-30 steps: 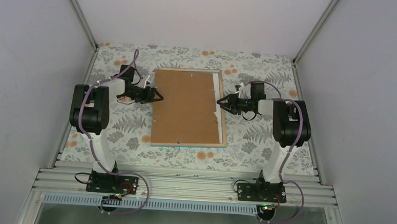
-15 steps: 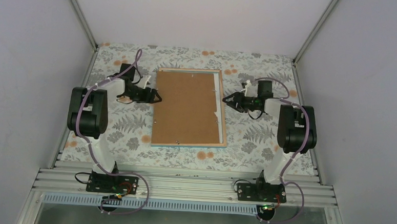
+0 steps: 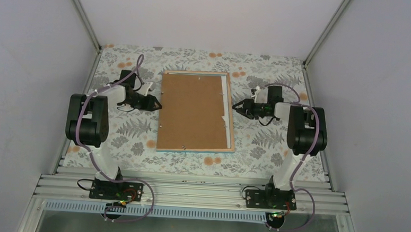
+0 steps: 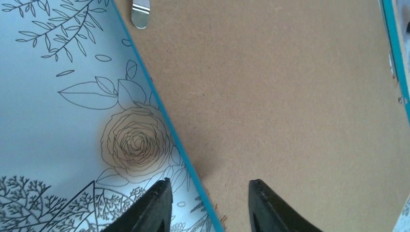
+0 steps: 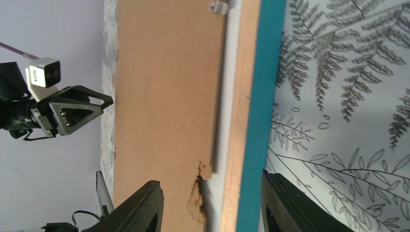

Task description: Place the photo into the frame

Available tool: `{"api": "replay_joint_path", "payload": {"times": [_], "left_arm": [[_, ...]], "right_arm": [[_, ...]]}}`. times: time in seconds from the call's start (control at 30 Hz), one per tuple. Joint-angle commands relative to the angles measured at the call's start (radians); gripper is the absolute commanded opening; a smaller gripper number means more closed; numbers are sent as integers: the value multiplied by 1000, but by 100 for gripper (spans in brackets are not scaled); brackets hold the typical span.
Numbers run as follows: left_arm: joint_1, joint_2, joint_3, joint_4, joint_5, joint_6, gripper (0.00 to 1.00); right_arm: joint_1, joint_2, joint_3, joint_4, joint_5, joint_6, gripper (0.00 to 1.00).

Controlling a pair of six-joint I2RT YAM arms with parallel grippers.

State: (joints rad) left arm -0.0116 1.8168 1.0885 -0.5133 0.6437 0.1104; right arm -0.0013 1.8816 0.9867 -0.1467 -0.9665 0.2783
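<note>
Left end effector (image 3: 156,105), seen from above, sits low over the table (image 3: 133,131) just beside the left edge of the frame (image 3: 191,149), its fingers spread and holding nothing. The right end effector (image 3: 237,105) faces it from the other side, close to the frame's right edge, also spread and empty. The frame lies flat and face down in the middle of the leaf-patterned table, long sides running away from the arm bases. A brown backing board (image 3: 193,110) covers most of its back, and a narrow white strip (image 3: 226,104) shows between the board and the right rail.

From the left wrist, the two dark fingers (image 4: 157,210) stand apart at the bottom of the view with nothing pinched between them. The frame's thin teal edge (image 4: 167,123) runs diagonally up from between them. The brown board (image 4: 280,96) fills the view to its right and the patterned cloth (image 4: 63,121) lies to its left. A small metal clip (image 4: 140,12) lies on the board near the top.

From the right wrist, the fingers (image 5: 145,205) are likewise spread, and the frame's right rail lies between them in the view; whether they touch it I cannot tell. The teal border (image 5: 263,96) lies next to a wood-coloured band (image 5: 239,121), then the white strip, then the board. The board's edge has a chipped notch (image 5: 200,174).
</note>
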Motion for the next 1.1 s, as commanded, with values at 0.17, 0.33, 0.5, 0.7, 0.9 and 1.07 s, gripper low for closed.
{"api": "replay_joint_path", "payload": {"times": [0.17,0.33,0.5,0.7,0.9,1.07], "left_arm": [[-37,74,31,79,62,-31,28],[-66,108,65,100,76,-50,26],[-103,128,92,113,66,-55,25],[-125,120,104,126,19,-53,24],[-172,82,90,146,-58,-42,24],[-216,51,69,171,-141,-42,24]], "right_arm": [[6,82,28,11,8,-41,47],[17,119,40,24,-9,-28,44],[32,139,44,36,-26,-16,40],[37,142,47,40,-23,-12,37],[37,144,47,42,-18,-12,35],[37,145,46,41,-14,-13,34]]}}
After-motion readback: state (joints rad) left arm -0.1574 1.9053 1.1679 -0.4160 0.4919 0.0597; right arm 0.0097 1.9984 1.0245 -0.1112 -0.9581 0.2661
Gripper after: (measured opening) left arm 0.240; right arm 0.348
